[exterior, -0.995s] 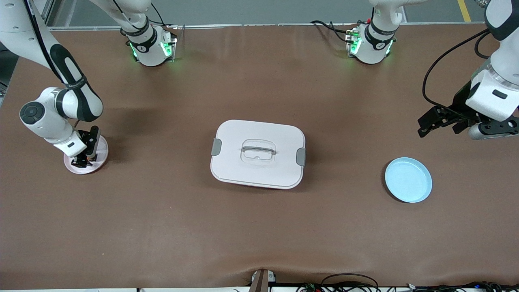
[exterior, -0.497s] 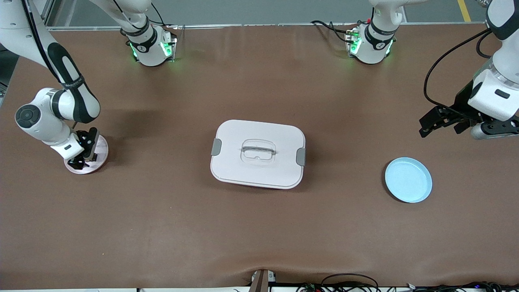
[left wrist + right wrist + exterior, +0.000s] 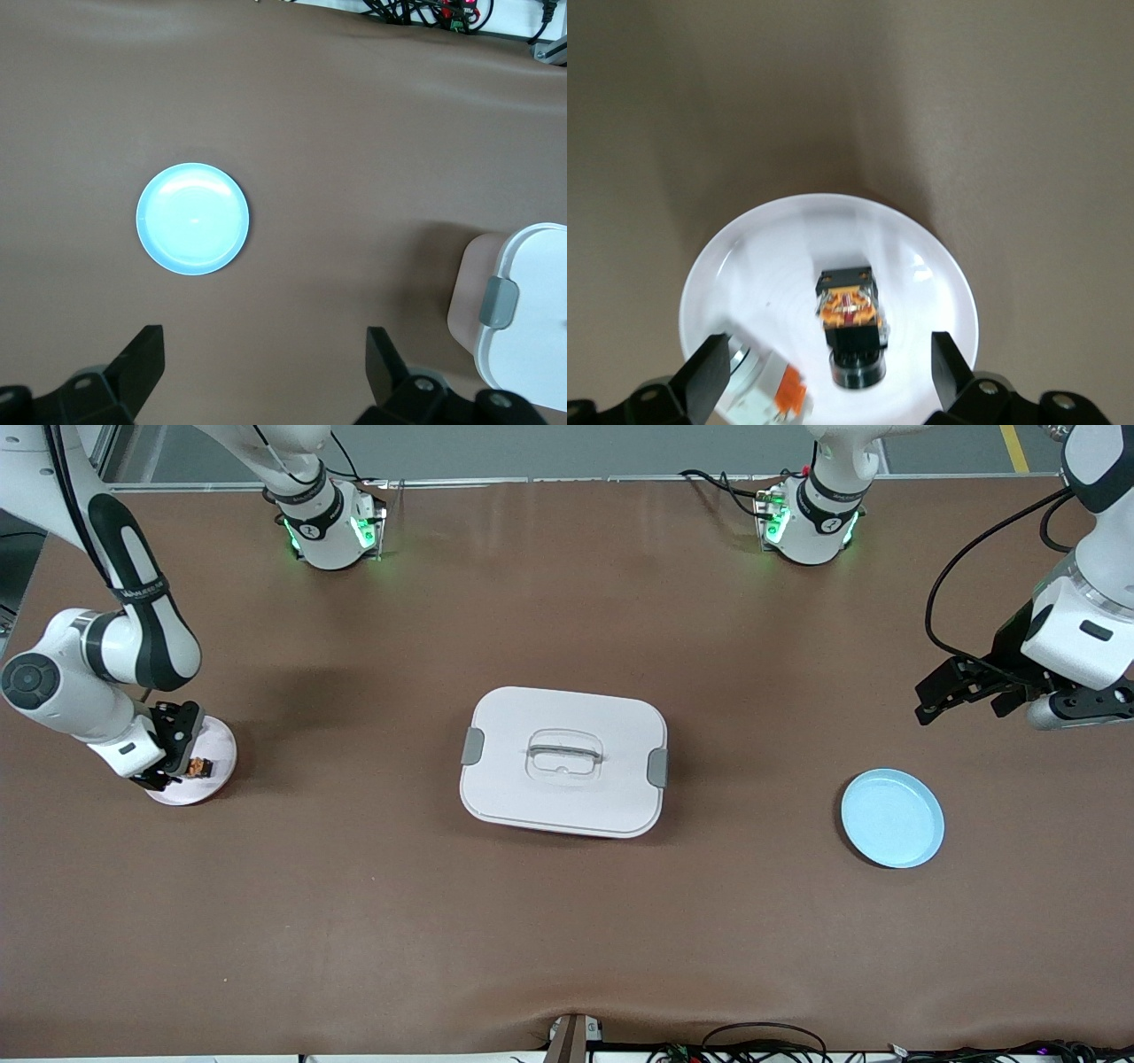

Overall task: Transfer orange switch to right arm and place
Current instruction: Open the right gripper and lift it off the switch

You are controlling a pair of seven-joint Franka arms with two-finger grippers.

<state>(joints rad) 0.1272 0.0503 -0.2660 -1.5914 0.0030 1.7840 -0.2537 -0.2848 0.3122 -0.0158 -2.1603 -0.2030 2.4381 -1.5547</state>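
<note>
The orange switch [image 3: 201, 766] [image 3: 850, 310], a small black block with an orange middle, lies on the pale pink plate [image 3: 223, 749] [image 3: 939, 283] at the right arm's end of the table. My right gripper [image 3: 168, 760] [image 3: 830, 359] hangs just above that plate, open, its fingers apart on either side of the switch and not touching it. My left gripper [image 3: 961, 700] [image 3: 266, 354] hovers open and empty over bare table at the left arm's end, close to the blue plate [image 3: 892, 817] [image 3: 192, 219].
A small white-grey part with an orange bit [image 3: 766, 385] also lies on the pink plate beside the switch. A white lidded box with a handle [image 3: 563, 760] [image 3: 532, 310] sits mid-table. Brown mat lies between the box and each plate.
My right gripper has opened and drawn back up off the pink plate toward the table's end, leaving the switch showing on the plate. The left arm has barely moved.
</note>
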